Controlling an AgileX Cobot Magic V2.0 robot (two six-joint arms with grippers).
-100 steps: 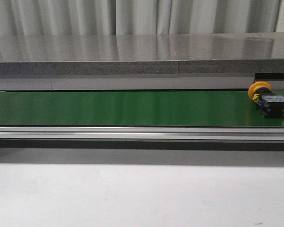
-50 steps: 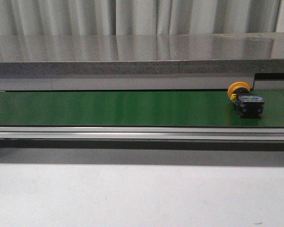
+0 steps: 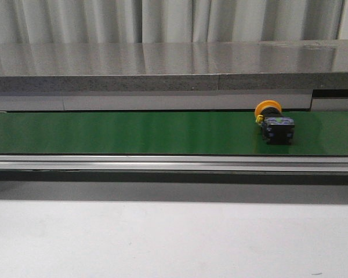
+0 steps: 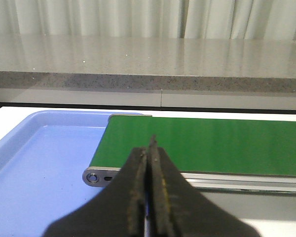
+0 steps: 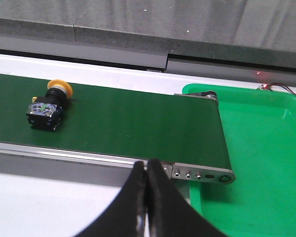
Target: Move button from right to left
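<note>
Both tools, left tool (image 4: 149,187) and right tool (image 5: 147,197), are pressed together, empty. The button (image 3: 274,124) is judged light, rigid; its black body is best gripped.

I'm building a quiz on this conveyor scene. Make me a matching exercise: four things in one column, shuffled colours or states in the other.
Things:
1. button
2. belt
3. tray at the belt's left end
4. right gripper

Colours or states:
A. shut, holding nothing
B. green
C. lying on its side
D. pale blue

Pairs: 1-C, 2-B, 3-D, 4-A
</note>
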